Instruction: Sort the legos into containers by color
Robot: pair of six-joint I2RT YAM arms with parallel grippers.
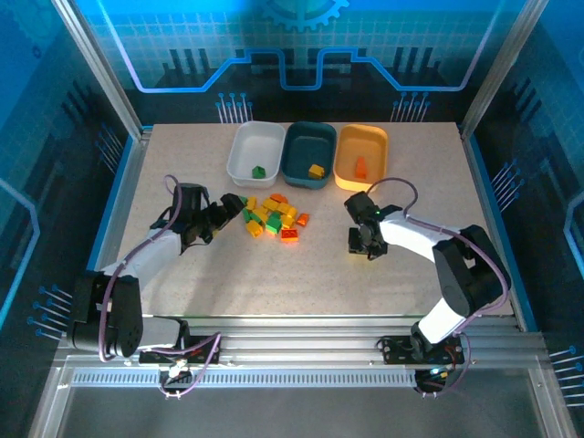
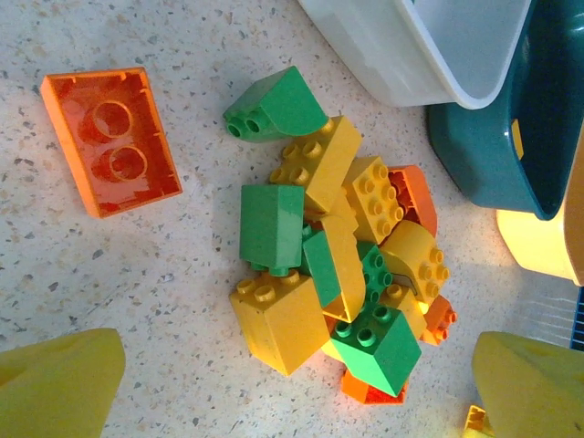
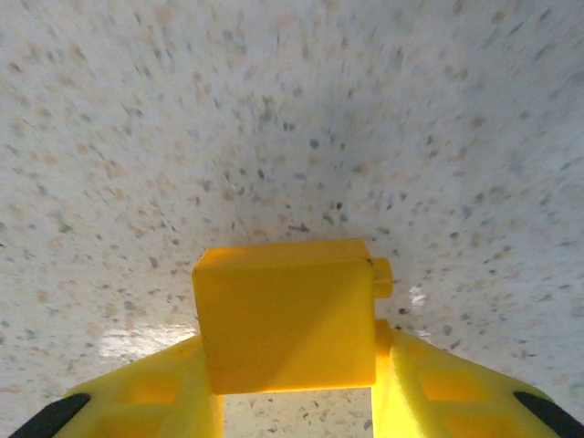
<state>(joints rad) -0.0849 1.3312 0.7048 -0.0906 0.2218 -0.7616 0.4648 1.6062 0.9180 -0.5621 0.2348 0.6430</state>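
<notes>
I read the right claw (image 1: 359, 245) as low over the bare bench (image 1: 182, 292), right of the pile of legos (image 1: 272, 217) and near the yellow-orange tray (image 1: 361, 146). In the right wrist view its fingers (image 3: 429, 383) pinch a yellow brick (image 3: 287, 315). One finger presses each side, and the brick's top face and one side stud stand clear above them. The brick sits just over the speckled surface. I cannot tell whether it touches the surface.

The left claw (image 1: 233, 203) is spread wide just left of the pile and points at it. In the left wrist view its two fingers (image 2: 55, 383) stand at the lower corners, and the green, yellow and orange bricks are heaped between and ahead of them. Neither finger touches a brick. A single orange brick (image 2: 109, 141) lies hollow side up, apart from the heap on its left.

The three trays stand side by side at the far edge. The white tray (image 1: 251, 141) holds one green brick (image 1: 258, 171). The teal tray (image 1: 308, 137) holds one yellow piece (image 1: 316, 171). The yellow-orange tray holds one orange piece (image 1: 359, 167).
</notes>
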